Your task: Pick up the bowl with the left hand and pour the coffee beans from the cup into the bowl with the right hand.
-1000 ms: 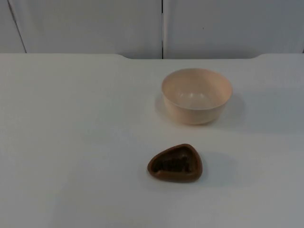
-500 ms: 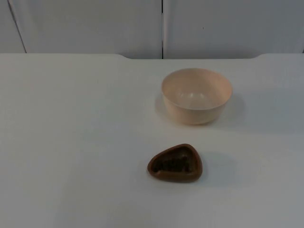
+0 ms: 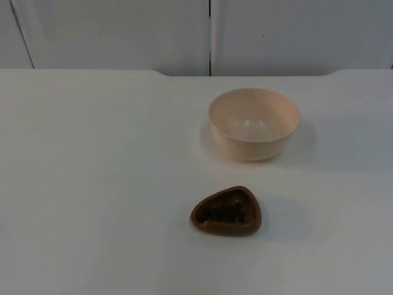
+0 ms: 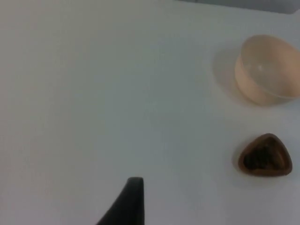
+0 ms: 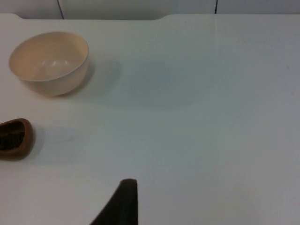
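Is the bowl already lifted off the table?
No, the bowl stands upright on the white table behind the brown cup of coffee beans, with nothing holding it.

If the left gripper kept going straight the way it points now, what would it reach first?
Probably bare white table: ahead of the left gripper's fingertip nothing stands in its line. The beige bowl and the brown cup of coffee beans sit well off to one side, though depth is unclear.
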Action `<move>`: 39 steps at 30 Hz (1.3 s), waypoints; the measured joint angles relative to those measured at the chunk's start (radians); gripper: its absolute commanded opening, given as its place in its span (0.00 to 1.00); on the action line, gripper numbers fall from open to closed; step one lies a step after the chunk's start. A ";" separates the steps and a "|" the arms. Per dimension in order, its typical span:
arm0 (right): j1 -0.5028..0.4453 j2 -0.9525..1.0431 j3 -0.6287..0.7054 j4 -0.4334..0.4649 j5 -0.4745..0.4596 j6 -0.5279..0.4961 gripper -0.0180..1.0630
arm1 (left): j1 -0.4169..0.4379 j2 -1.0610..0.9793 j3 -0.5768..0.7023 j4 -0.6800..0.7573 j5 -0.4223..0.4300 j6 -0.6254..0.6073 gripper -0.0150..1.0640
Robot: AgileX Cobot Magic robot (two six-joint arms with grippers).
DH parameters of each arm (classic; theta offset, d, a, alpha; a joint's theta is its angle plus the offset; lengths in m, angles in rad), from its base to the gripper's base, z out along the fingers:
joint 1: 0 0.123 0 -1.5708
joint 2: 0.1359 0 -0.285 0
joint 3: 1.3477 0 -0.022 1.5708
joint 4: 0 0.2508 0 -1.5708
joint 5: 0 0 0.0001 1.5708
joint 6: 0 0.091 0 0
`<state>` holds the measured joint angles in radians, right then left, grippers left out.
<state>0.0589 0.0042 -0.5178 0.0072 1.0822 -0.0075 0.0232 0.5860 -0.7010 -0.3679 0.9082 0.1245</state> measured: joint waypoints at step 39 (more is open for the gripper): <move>0.000 0.000 0.000 -0.007 0.000 0.000 0.99 | 0.000 0.424 -0.385 -0.049 0.025 0.118 0.94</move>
<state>0.0589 0.0042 -0.5178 0.0000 1.0822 -0.0075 0.0232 1.0100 -1.0864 -0.4172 0.9336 0.2421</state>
